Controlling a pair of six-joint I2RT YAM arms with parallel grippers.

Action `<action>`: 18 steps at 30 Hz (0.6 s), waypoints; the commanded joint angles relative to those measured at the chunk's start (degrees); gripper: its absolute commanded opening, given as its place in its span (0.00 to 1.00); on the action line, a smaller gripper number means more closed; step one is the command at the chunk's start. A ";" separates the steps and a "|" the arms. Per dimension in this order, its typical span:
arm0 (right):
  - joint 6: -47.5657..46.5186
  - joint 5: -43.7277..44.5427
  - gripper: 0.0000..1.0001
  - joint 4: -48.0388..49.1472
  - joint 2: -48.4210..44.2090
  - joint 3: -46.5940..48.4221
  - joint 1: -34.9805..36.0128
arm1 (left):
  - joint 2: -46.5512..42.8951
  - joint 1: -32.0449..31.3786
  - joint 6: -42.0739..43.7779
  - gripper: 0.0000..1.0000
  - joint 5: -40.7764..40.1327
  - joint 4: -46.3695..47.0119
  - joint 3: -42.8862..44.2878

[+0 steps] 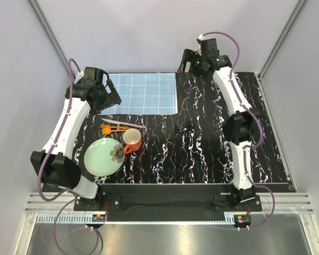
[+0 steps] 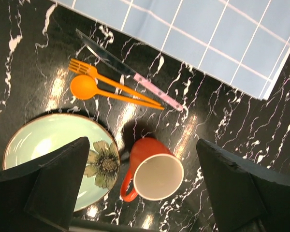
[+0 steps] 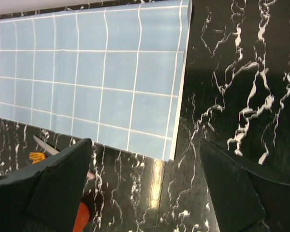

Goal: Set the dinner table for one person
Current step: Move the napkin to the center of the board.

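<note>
The dinner table (image 1: pixel 202 138) is glossy black with white veins. A light blue gridded placemat (image 1: pixel 143 93) lies at its far left. A green flowered plate (image 1: pixel 103 156), an orange mug (image 1: pixel 132 141), an orange fork and spoon (image 1: pixel 114 128) and a pink-handled knife (image 1: pixel 122 123) lie near the front left. My left gripper (image 1: pixel 110 93) hovers open over the placemat's left edge; its view shows the mug (image 2: pixel 152 169), the plate (image 2: pixel 58 145), the fork (image 2: pixel 111 84) and the knife (image 2: pixel 125 70) below. My right gripper (image 1: pixel 185 62) is open, high at the far edge, above the placemat's corner (image 3: pixel 176 145).
Grey walls with metal corner posts (image 1: pixel 48 32) enclose the table on three sides. The right half of the table (image 1: pixel 212 154) shows only black marble. The arms' bases are bolted at the near edge (image 1: pixel 165 204).
</note>
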 commanded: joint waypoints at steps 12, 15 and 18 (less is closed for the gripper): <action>0.42 -2.32 1.00 7.05 17.64 13.88 -1.42 | -7.11 -0.65 -0.91 0.99 5.75 2.76 -11.50; 2.53 -5.39 1.00 7.67 19.92 13.97 -1.33 | -6.67 -0.74 -1.00 0.99 6.45 2.67 -10.71; 3.76 -7.07 1.00 7.59 20.90 13.18 -1.42 | -6.84 -0.74 -1.35 0.99 6.54 2.76 -10.18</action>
